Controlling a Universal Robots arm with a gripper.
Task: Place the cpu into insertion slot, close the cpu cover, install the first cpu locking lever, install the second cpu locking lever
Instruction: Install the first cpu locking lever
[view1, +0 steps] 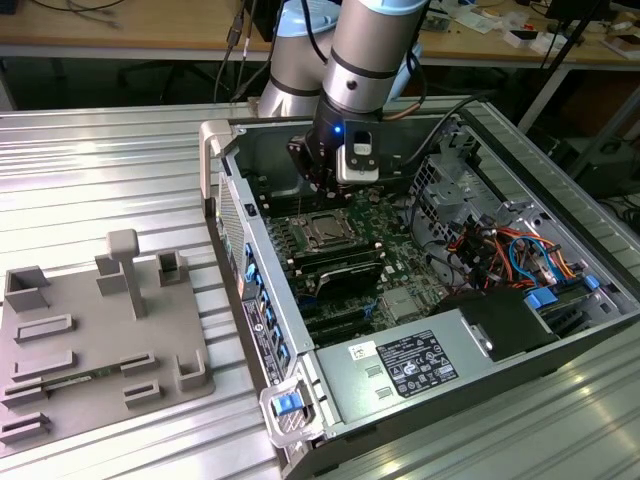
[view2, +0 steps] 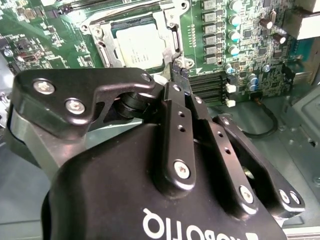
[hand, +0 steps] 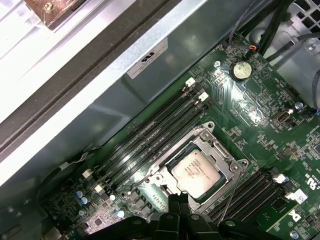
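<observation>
exterior view
tool (view1: 325, 185): hanging off the arm inside the open computer case (view1: 232, 215), low over the board
cpu (view1: 325, 232): sitting in the insertion slot (view1: 303, 222), just below the tool tip and a bit toward the near side of the case
count: one arm, one tool, one cpu, one socket
around it: the case stands on the ribbed metal tabletop (view1: 120, 170). one grey fixture plate (view1: 100, 340) is on the exterior view's left, well apart from the case

second wrist view
tool (view2: 179, 72): fingers pressed together into one narrow tip, and i can't make out anything pinched between them
cpu (view2: 139, 44): pale square top, lying flat in the insertion slot (view2: 100, 50), just past the tool tip and not touching it
cpu cover (view2: 169, 37): silvery frame lying around the chip

first wrist view
tool (hand: 175, 200): dark tip close to the socket's edge, fingers together
cpu (hand: 196, 170): one chip, flat in the insertion slot (hand: 207, 131), right beside the tip
cpu cover (hand: 222, 156): one frame plate down flat, with the chip showing through its window
wire lever (hand: 231, 192): one thin rod running off the socket corner on the tool's side
memory slots (hand: 150, 137): two banks of long black slots, one on each side of the socket
coin battery (hand: 240, 70): one, well apart from the socket
</observation>
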